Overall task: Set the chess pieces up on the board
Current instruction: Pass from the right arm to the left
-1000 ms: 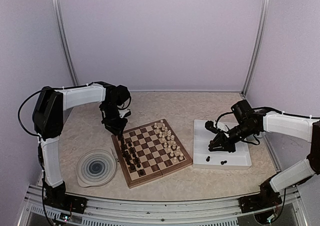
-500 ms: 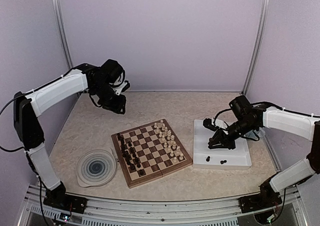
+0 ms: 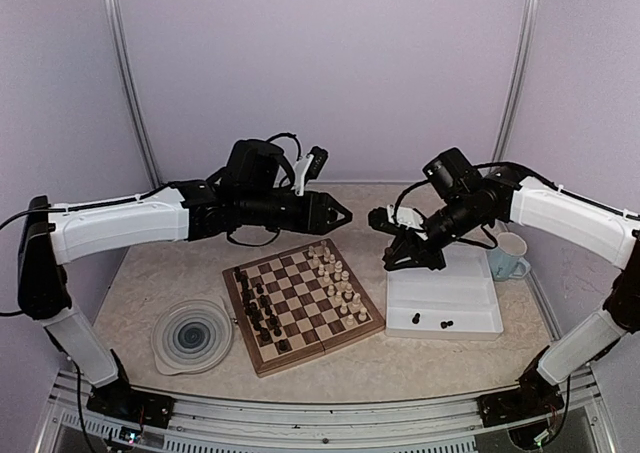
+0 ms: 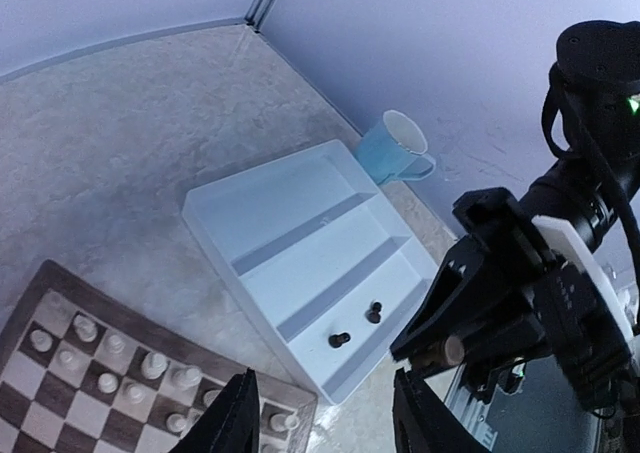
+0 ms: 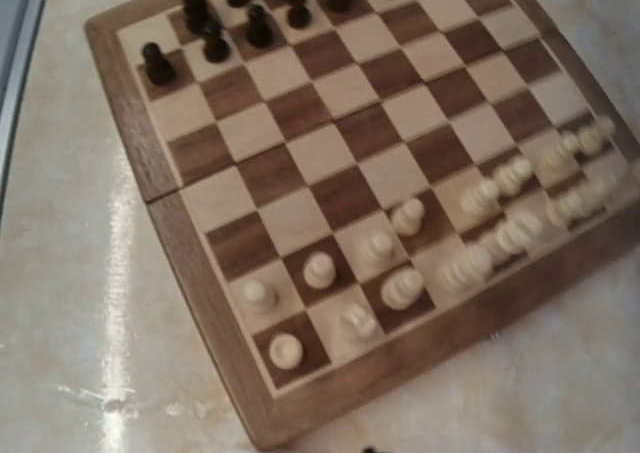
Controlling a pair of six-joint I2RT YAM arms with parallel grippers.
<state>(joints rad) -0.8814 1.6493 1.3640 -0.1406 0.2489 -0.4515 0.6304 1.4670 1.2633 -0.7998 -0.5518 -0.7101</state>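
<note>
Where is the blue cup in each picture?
Top external: blue mug at the right, behind the white tray.
Left wrist: mug upper middle, by the tray's far corner.
Right wrist: not in it.
Shared landmark: the chessboard, in all three.

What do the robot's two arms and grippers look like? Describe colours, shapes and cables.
The left arm and right arm both have long white casings linked by black joints, with thin black cables looping alongside. The left gripper and right gripper are black two-finger units; the right one carries a white plate on its side.
</note>
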